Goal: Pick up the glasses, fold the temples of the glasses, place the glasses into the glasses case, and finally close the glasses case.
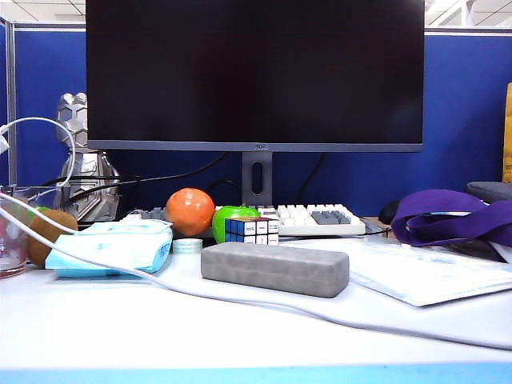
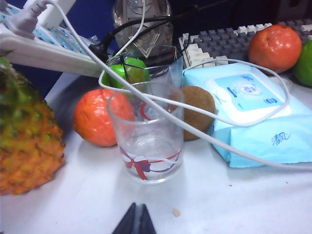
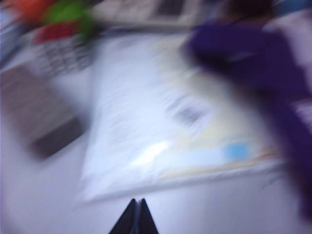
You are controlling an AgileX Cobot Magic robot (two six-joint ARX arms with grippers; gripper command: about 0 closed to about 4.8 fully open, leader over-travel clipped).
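I see the glasses case (image 1: 275, 269) lying closed on the desk (image 1: 240, 328), near the middle, just in front of a puzzle cube (image 1: 251, 230). My left tool (image 2: 136, 219) is clenched on nothing, near a drinking glass (image 2: 146, 134). My right tool (image 3: 136, 214) is clenched and empty over a blurred paper sheet (image 3: 165, 141).

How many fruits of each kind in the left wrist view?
Pineapple: 1
Oranges: 2
Green apples: 2
Kiwi: 1
Total: 6
Left gripper shut above the table before the glass; right gripper shut above the paper sheet.
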